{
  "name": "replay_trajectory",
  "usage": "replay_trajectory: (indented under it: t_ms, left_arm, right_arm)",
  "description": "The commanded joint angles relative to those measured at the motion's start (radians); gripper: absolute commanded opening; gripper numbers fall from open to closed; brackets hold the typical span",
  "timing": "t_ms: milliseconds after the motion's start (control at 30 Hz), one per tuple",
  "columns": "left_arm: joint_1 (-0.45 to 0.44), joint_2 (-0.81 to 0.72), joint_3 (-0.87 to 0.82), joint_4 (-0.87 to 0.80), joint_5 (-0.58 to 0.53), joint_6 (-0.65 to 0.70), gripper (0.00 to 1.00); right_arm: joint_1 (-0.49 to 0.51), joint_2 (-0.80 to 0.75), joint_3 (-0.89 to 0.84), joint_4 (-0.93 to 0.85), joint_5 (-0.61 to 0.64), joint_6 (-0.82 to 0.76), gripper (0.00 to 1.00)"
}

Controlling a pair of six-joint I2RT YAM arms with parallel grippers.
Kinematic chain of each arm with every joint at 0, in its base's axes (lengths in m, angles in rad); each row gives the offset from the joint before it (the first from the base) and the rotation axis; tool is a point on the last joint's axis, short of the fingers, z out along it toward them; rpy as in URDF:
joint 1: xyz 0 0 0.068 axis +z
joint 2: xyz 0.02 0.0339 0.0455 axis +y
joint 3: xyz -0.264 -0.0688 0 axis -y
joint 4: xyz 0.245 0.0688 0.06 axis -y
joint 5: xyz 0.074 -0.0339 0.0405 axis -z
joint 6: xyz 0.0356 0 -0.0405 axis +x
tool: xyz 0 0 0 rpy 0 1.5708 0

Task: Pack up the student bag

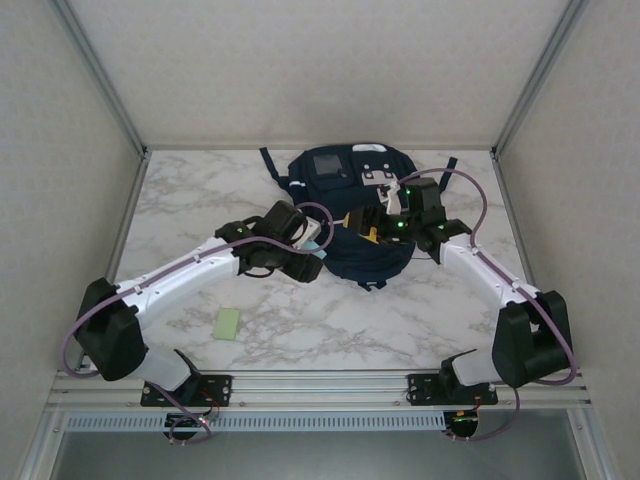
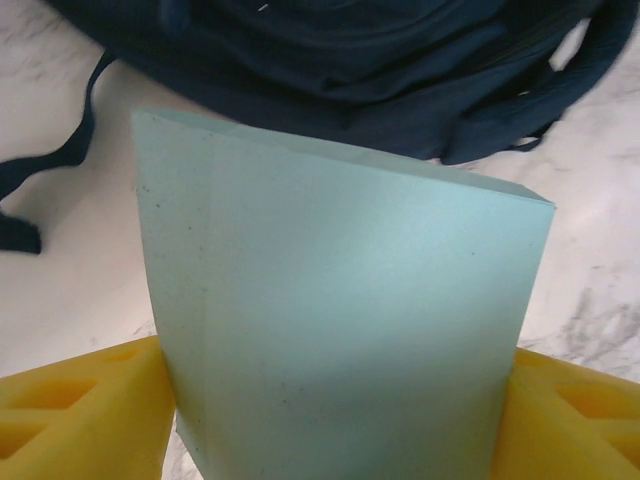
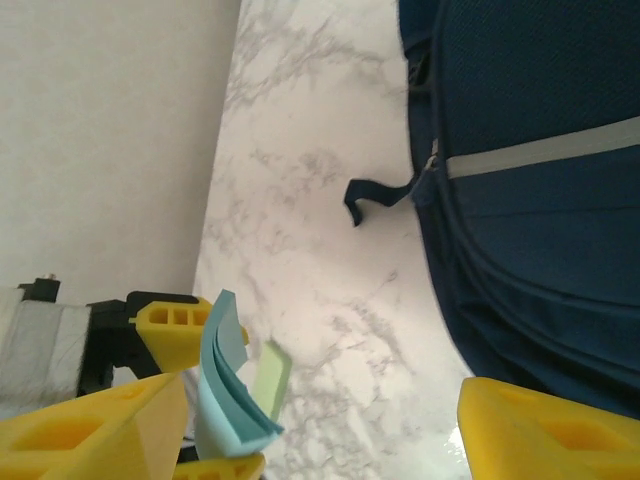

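Far left on the bench (image 1: 330, 320): a green pad (image 1: 228, 323) lies flat by itself, well apart from everything else.

Left tool (image 1: 305, 240) is pinching a pale blue pad (image 2: 340, 300), yellow fingers (image 2: 80, 410) on both sides of it. The pad is just beside the near-left edge of the student bag (image 1: 345, 190).

The bag lies centre-back on the bench, grey patch up, straps trailing off both sides.

Right tool (image 3: 320, 420) is above the bag's middle. Its fingers are spread with nothing between them, just the bag below.

Risks:
- The pad looks bowed in the grip. Pushed into the fabric, it could fan open or twist out.
- I can't tell whether the bag mouth is open. If it's shut or slack, the pad would jam against cloth and shove the bag back.
- The two tools are close together, so they could collide if both close in.
- A loose strap (image 3: 375, 195) could snag a finger.

View differences:
- The top view gives the layout of both arms, the green pad and the whole bag.
- The left wrist view shows the grip on the pad close up, but the pad hides what's ahead of it.
- The right wrist view shows the pad side-on with its curl, plus the bag's grey stripe (image 3: 540, 150) and zip end.
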Motion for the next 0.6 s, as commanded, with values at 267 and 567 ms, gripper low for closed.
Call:
replay_trajectory:
  t_ms: [267,567]
  left_arm:
    - [-0.038,-0.041,0.042,0.044,0.050,0.049,0.71]
    - [-0.038,-0.047,0.044,0.041,0.029,0.052,0.72]
  right_arm:
    - [0.096,0.107,0.055,0.045,-0.105,0.018,0.66]
    - [0.159,0.154,0.024,0.151,-0.179,0.063,0.55]
